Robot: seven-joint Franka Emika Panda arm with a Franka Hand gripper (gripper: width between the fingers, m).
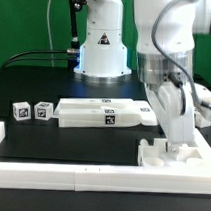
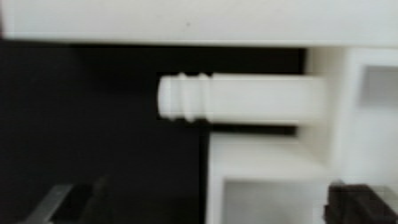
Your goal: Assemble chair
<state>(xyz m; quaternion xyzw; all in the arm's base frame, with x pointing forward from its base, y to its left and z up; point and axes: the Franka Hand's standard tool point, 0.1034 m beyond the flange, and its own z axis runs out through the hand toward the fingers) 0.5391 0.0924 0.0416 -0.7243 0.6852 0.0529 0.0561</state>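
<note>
At the exterior view's right, the chair's white notched piece (image 1: 177,155) lies on the black table just behind the border rail. My gripper (image 1: 172,137) hangs straight down over it. The wrist view shows a short white leg (image 2: 240,100) with a ribbed tip sticking sideways out of a white block (image 2: 356,110). My gripper (image 2: 214,205) is open: one dark fingertip (image 2: 63,200) is over the black table, the other at the frame's far side. Part of the white piece lies between them, and they do not press on it. Long white slabs (image 1: 103,113) with tags lie mid-table.
Two small tagged white blocks (image 1: 21,111) (image 1: 41,111) sit at the exterior view's left. A long white border rail (image 1: 80,174) runs along the front and turns up the left side. The arm's base (image 1: 102,43) stands behind the slabs.
</note>
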